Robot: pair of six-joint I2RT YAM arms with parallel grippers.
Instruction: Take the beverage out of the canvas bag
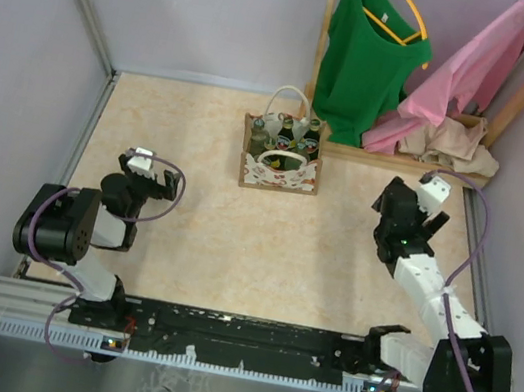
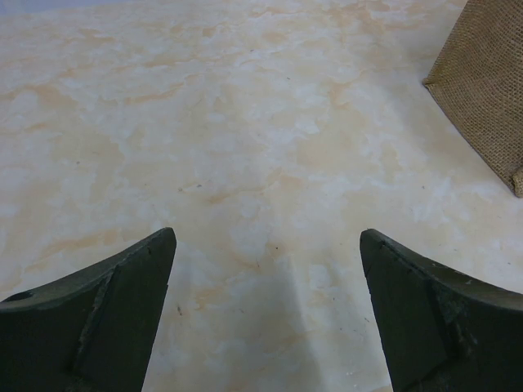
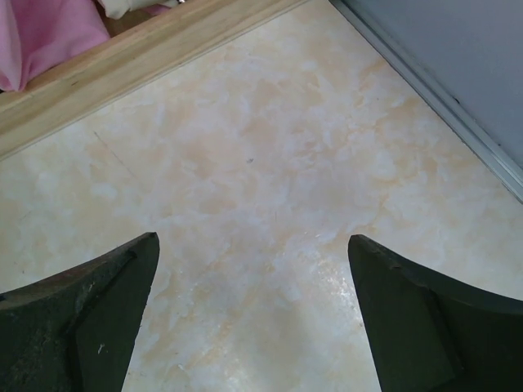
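The canvas bag (image 1: 280, 170), tan with white looped handles and a white-and-red front panel, stands at the middle back of the table. Several dark beverage bottles (image 1: 283, 136) with blue-and-white caps stand upright inside it. A corner of the bag's burlap side shows in the left wrist view (image 2: 482, 82). My left gripper (image 1: 141, 167) is open and empty, well to the left of the bag, with its fingers (image 2: 114, 302) wide apart over bare table. My right gripper (image 1: 422, 199) is open and empty, to the right of the bag, over bare table (image 3: 253, 245).
A wooden rack (image 1: 400, 160) at the back right holds a green shirt (image 1: 368, 52) and a pink garment (image 1: 467, 70) on hangers. Its wooden base shows in the right wrist view (image 3: 122, 65). Grey walls (image 1: 27, 33) enclose the marbled table on three sides.
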